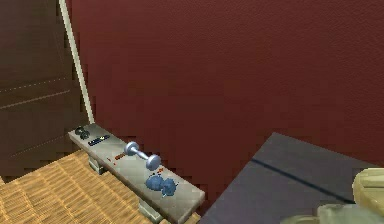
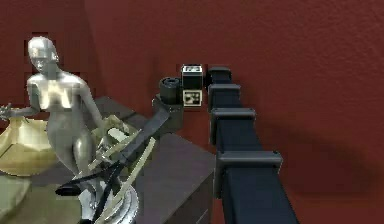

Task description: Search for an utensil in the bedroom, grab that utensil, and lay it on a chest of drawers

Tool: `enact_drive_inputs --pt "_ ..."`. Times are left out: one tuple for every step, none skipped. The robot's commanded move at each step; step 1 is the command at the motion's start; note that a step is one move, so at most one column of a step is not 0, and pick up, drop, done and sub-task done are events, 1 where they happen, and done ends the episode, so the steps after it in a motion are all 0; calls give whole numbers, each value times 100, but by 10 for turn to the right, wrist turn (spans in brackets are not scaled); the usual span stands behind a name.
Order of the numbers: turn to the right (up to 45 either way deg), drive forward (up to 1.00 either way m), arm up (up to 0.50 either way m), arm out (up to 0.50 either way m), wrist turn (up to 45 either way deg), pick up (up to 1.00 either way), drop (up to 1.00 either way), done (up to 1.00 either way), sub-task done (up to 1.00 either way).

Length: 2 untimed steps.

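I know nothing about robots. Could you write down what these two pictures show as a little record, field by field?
walls: dark red wall
door: dark brown, at the forward view's left
bench: low, grey, against the wall
on bench: dumbbell, blue blobs
statue: silver figure, upright on a dark tabletop
arm: dark bar ending at two white squares
jaws: left of the squares, slanting down towards the statue's base
held: cannot tell

This is a furnished room in a home, with deep red walls [image 1: 220,70] and a dark panelled door [image 1: 35,85] at the far left. A low grey stand [image 1: 112,150] carries a dumbbell [image 1: 143,155], and a silver statue [image 2: 60,100] stands on a dark cabinet top [image 2: 185,165].
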Motion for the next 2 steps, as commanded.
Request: enact_drive_inputs --pt "0 0 0 0 390 0 0 0 0" --pt "0 0 -12 0 0 0 0 0 0"
